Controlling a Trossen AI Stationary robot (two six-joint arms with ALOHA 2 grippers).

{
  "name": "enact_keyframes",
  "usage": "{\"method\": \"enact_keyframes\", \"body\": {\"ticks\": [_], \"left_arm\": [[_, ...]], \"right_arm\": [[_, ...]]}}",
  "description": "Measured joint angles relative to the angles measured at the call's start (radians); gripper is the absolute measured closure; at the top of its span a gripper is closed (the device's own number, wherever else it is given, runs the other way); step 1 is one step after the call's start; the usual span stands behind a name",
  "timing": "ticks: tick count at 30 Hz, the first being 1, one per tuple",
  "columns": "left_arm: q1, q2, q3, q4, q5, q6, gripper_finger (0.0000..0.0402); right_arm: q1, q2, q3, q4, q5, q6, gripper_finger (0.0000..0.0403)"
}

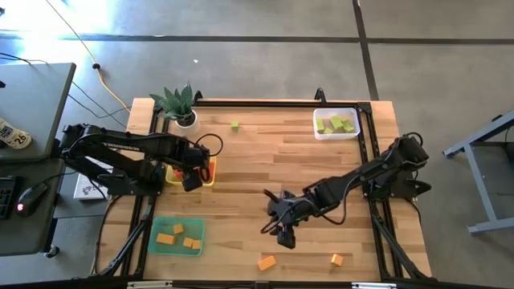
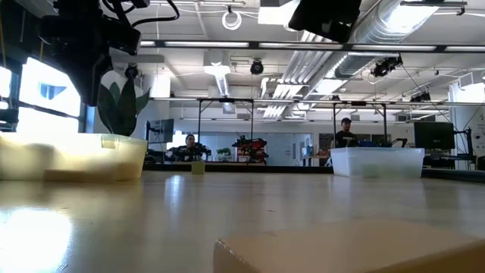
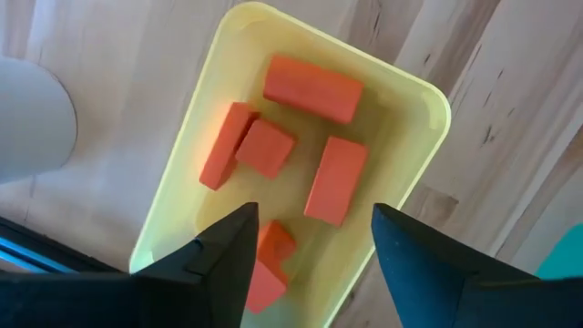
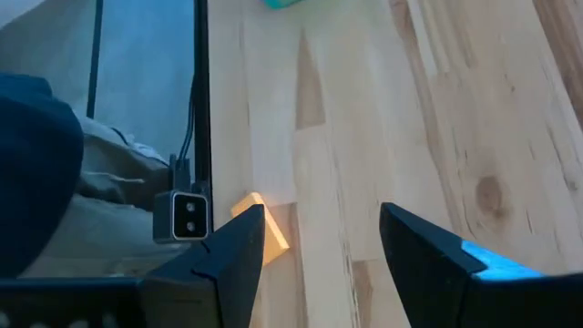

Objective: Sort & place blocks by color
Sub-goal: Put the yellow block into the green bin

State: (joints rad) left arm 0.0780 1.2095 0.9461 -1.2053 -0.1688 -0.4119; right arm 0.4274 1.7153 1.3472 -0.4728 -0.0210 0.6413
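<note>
My left gripper hangs open, fingers pointing down, over the yellow tray, which holds several red blocks; one red block lies on the tray floor beside one finger. In the high view this gripper covers part of that tray. My right gripper is open above bare table near the middle front. An orange block lies ahead of its fingers, near the table's front edge. Two orange blocks lie loose at the front, and one green block at the back.
A green tray with orange blocks stands at the front left. A clear tray with green blocks stands at the back right. A potted plant stands at the back left, close behind the yellow tray. A black frame runs along the table's edges.
</note>
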Motion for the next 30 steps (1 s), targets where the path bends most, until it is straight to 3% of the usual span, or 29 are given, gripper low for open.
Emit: {"method": "enact_keyframes", "body": {"ticks": [12, 17, 30], "left_arm": [[-0.003, 0.0, 0.0, 0.027, 0.123, -0.243, 0.019], [-0.027, 0.0, 0.0, 0.084, 0.136, -0.341, 0.019], [-0.057, 0.0, 0.0, 0.226, 0.132, -0.425, 0.019]], "right_arm": [[0.049, 0.003, 0.0, 0.003, 0.016, -0.307, 0.0199], [0.084, 0.044, 0.0, 0.084, 0.017, -0.423, 0.0198], [0.115, 0.213, 0.0, 0.231, -0.046, -0.537, 0.0198]]}}
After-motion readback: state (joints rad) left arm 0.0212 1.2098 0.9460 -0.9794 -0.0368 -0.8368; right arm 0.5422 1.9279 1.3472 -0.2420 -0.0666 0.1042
